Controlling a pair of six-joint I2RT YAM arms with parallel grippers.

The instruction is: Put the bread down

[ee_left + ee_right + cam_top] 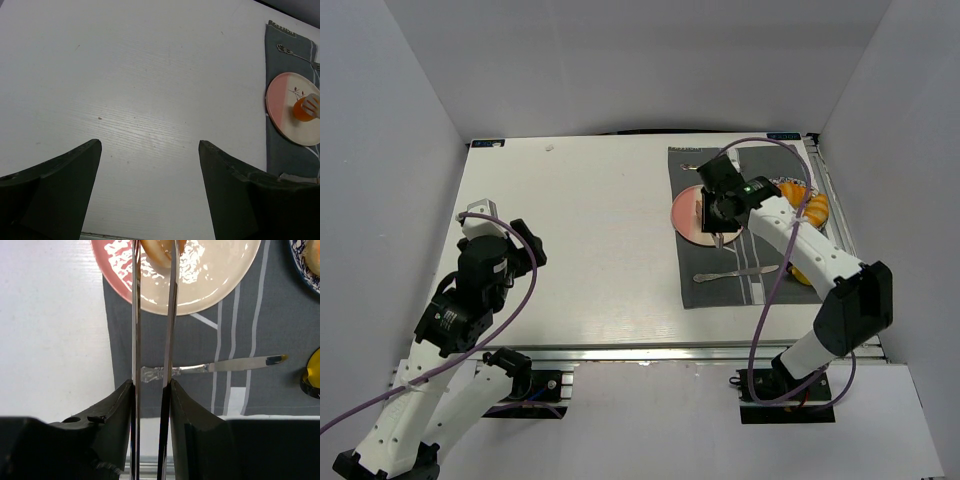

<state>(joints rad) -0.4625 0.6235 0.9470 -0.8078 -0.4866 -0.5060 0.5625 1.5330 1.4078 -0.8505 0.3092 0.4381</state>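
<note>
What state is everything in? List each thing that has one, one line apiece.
Right gripper: jaws shut on thin metal tongs.
Left gripper: jaws open, empty.
Round pink plate: flat on grey striped cloth.
Small glossy orange bun: pinched in the tongs over the plate; contact unclear.
Silver table knife: lying flat on the cloth.

Broad bare worktop lies open ahead of the wide-spread left end effector; on the grey placemat, the right end effector pinching the bread blocks the pink plate, a knife lying nearer, croissants at the right edge
</note>
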